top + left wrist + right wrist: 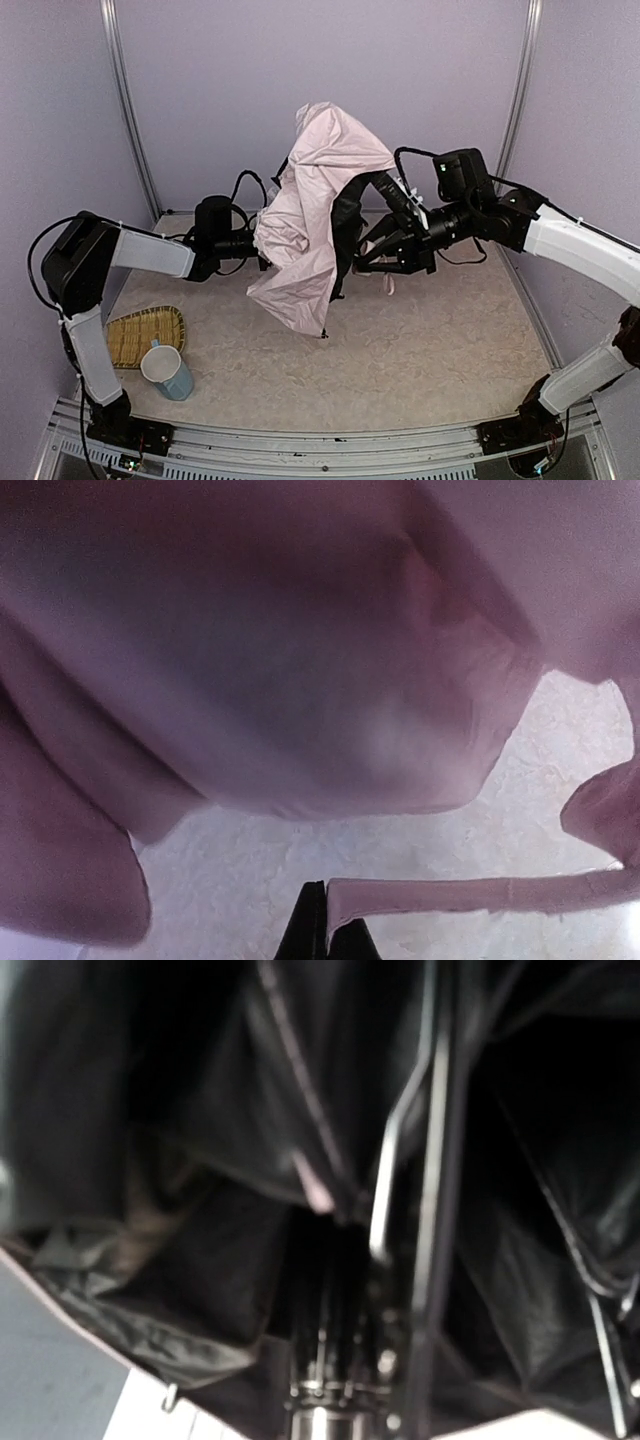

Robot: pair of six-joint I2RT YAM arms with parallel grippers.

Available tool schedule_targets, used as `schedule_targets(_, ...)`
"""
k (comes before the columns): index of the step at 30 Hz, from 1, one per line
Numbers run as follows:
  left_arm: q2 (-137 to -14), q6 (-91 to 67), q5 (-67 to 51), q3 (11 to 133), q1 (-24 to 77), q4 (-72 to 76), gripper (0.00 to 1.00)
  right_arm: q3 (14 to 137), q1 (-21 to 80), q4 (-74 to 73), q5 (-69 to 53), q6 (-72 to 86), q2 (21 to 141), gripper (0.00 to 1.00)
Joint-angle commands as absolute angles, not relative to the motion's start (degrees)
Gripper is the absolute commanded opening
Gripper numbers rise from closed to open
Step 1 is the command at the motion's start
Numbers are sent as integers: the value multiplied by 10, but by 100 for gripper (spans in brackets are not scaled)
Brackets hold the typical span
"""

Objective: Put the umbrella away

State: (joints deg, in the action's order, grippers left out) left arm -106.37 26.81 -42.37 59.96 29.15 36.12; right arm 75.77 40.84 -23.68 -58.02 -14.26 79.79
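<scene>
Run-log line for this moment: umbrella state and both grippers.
umbrella: partly folded, held up between arms | left gripper: shut on its pink fabric strip | right gripper: at black lining, jaws hidden | stowed: no

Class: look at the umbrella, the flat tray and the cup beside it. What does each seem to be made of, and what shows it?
The umbrella: thin matte pink fabric, creased and drooping; its lining black with slight sheen; its ribs bright, probably metal. The tray: woven tan strips, likely bamboo or straw. The cup: smooth, pale blue, white inside; plastic or ceramic, cannot tell.
</scene>
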Motion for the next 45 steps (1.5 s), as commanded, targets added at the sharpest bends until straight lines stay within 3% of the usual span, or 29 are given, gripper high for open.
schedule_targets(1,-1123,311,-483,663,287,402,0,677,449,-198,-570,-140,795,0)
schedule_targets(12,-1193,424,-445,686,302,474,0,479,499,-6,-585,-32,940,0)
schedule_targets(21,-1246,409,-353,698,297,489,2,459,495,48,-620,23,1080,0)
schedule_targets(22,-1248,397,-326,699,297,494,10,460,492,56,-626,30,1094,0)
schedule_targets(24,-1249,369,-254,702,297,495,41,459,486,65,-631,40,1114,0)
schedule_targets(26,-1248,334,-134,709,295,497,64,457,475,75,-634,51,1122,0)
schedule_targets(28,-1243,306,-31,716,288,495,78,457,463,69,-633,55,1125,0)
schedule_targets(30,-1230,279,40,726,275,466,84,460,452,58,-635,52,1131,0)
schedule_targets(33,-1174,216,124,735,255,380,85,463,431,53,-653,54,1148,0)
schedule_targets(36,-1043,208,129,646,271,350,77,474,414,39,-665,50,1164,0)
schedule_targets(38,-946,219,72,555,302,363,71,489,408,23,-673,49,1177,0)
schedule_targets(41,-859,255,-90,505,353,230,64,519,406,-14,-685,46,1203,0)
schedule_targets(45,-804,324,-191,475,449,17,68,542,406,-67,-683,31,1222,0)
